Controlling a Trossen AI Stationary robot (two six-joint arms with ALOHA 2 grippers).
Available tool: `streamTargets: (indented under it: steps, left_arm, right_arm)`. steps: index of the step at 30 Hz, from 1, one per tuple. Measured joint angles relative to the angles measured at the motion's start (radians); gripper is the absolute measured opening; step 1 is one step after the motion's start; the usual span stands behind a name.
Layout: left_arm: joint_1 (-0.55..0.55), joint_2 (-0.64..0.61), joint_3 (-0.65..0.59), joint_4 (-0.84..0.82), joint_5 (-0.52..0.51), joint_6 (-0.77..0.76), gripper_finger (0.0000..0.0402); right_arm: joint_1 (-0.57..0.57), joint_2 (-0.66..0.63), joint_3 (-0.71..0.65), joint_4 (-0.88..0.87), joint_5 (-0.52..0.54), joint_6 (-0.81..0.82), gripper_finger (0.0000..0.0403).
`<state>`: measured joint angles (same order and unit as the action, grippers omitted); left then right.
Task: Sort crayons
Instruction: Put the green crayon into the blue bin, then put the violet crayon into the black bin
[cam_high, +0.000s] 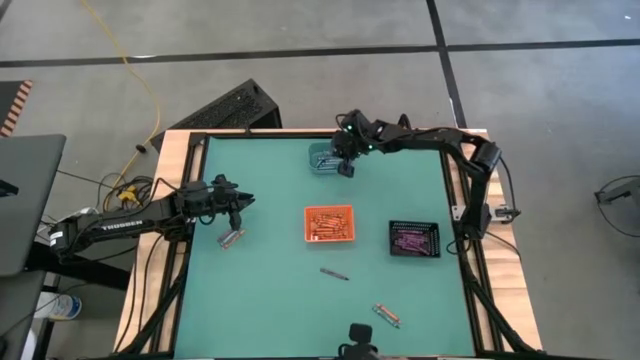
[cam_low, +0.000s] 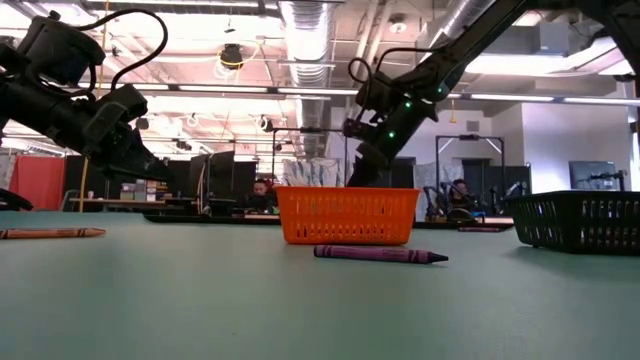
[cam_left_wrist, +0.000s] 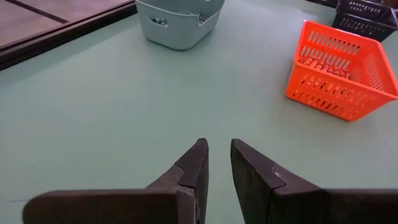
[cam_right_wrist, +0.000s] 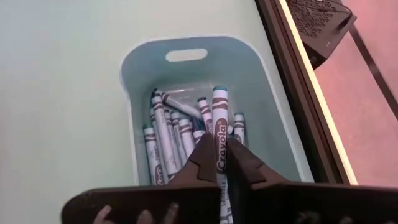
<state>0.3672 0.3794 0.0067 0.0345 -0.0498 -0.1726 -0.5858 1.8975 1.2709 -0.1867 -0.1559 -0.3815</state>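
Now a blue crayon (cam_right_wrist: 219, 134) is clamped between the right fingers (cam_right_wrist: 219, 155) directly over the teal tray (cam_right_wrist: 140, 68), where other crayons already lie. It should be released only while held low and centred, so it drops inside the walls. Left fingers (cam_left_wrist: 217, 163) are held slightly apart, empty, above the bench (cam_high: 270, 290), where loose crayons (cam_high: 334, 273) remain.

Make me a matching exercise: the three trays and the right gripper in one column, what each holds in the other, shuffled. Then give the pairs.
Column one
1. orange tray
2. black tray
3. teal tray
4. right gripper

Column two
A. purple-pink crayons
B. one single blue-grey crayon, held over a tray
C. orange-red crayons
D. a pile of blue-grey crayons

Pairs: 1-C, 2-A, 3-D, 4-B
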Motion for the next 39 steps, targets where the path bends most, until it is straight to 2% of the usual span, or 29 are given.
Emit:
streamTargets:
  steps: [9,17,20,24,28,31,35,39]
  left_arm:
    - [0.000,0.000,0.000,0.000,0.000,0.000,0.0056]
    - [0.000,0.000,0.000,0.000,0.000,0.000,0.0056]
    - [0.000,0.000,0.000,0.000,0.000,0.000,0.0056]
    - [0.000,0.000,0.000,0.000,0.000,0.000,0.0056]
    - [0.000,0.000,0.000,0.000,0.000,0.000,0.0056]
    - [0.000,0.000,0.000,0.000,0.000,0.000,0.0056]
    - [0.000,0.000,0.000,0.000,0.000,0.000,0.0056]
    - [0.000,0.000,0.000,-0.001,0.000,0.000,0.0056]
  right_arm:
    - [0.000,-0.001,0.001,0.001,0.002,-0.020,0.0048]
    - [0.000,-0.001,0.077,-0.055,0.002,-0.038,0.0081]
    - [0.000,-0.001,0.154,-0.180,0.014,-0.067,0.0083]
    - [-0.022,-0.001,0.277,-0.490,0.067,-0.095,0.0082]
    - [-0.101,-0.016,0.330,-0.778,0.071,-0.156,0.0082]
    - [-0.203,-0.043,0.309,-0.894,0.057,-0.169,0.0082]
    - [-0.357,-0.053,0.257,-0.923,0.012,-0.169,0.0082]
    - [-0.440,-0.037,0.229,-0.894,0.043,-0.176,0.0082]
